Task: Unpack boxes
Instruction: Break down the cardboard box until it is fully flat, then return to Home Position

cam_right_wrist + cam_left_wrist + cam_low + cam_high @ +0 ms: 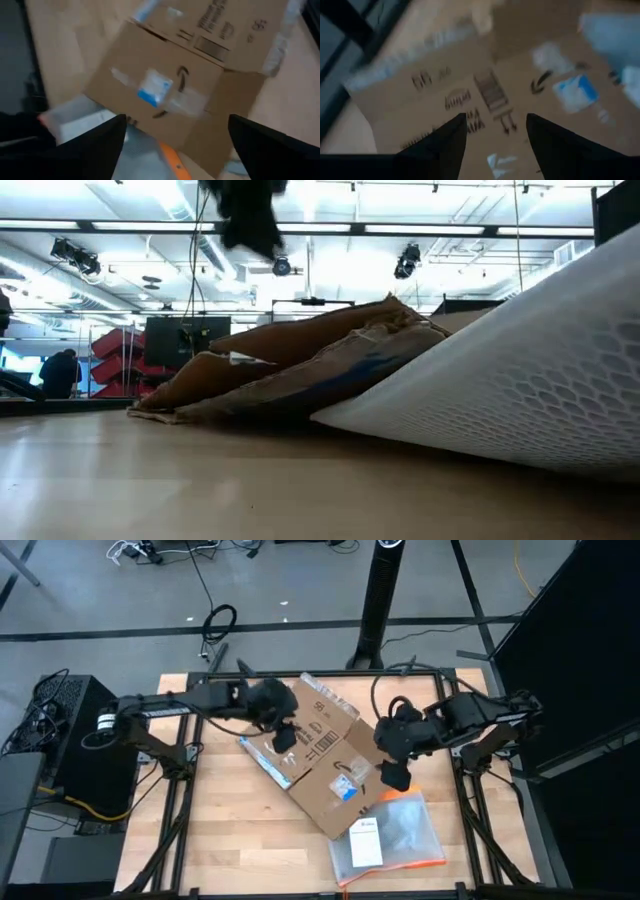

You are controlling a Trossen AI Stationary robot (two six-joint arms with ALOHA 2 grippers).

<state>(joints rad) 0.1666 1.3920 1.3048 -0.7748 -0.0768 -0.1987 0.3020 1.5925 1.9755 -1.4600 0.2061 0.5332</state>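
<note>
The brown corrugated cardboard box (pixel 325 765) lies flattened at mid-surface, its right corner beside the clear plastic pouch (pixel 392 835) with orange edge. It is judged light, stiff across panels and floppy at flaps; grasp a flap edge. The left end effector (pixel 283 737) and right end effector (pixel 394 776) both hover open, gripping nothing.
</note>
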